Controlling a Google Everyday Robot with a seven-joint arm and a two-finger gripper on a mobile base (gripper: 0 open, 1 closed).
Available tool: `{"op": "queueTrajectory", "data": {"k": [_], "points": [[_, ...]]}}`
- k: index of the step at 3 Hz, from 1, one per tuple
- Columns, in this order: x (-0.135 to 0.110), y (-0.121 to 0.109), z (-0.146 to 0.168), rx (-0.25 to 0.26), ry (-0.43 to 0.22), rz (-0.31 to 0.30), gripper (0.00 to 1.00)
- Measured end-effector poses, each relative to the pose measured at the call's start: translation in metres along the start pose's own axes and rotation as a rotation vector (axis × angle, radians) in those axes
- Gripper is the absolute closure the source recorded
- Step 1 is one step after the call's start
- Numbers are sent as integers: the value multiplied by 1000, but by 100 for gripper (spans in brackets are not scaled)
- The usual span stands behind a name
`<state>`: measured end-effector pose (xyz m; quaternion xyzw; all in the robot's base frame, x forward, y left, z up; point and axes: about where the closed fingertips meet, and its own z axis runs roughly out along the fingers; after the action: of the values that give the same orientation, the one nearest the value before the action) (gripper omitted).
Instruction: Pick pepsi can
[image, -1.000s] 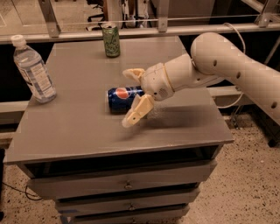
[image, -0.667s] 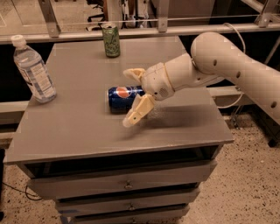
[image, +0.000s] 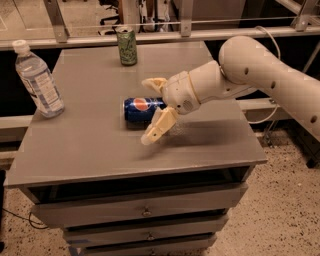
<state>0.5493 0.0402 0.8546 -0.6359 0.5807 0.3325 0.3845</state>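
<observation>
The pepsi can (image: 141, 109) lies on its side in the middle of the grey cabinet top (image: 90, 145), its round logo facing up. My gripper (image: 151, 109) comes in from the right on a white arm. It is open, with one finger (image: 154, 83) behind the can and the other finger (image: 157, 127) in front of it. The can's right end sits between the fingers, which stand apart from its sides.
A green can (image: 127, 46) stands upright at the back edge of the top. A clear plastic water bottle (image: 39, 80) stands at the left. Drawers sit below the top. A railing runs behind the cabinet.
</observation>
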Motion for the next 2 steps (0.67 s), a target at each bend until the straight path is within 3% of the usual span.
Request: {"op": "queueTrajectory", "data": {"k": [1, 2], "points": [[0, 0, 0, 0, 0, 0, 0], [-22, -4, -18, -1, 10, -32, 0]]}}
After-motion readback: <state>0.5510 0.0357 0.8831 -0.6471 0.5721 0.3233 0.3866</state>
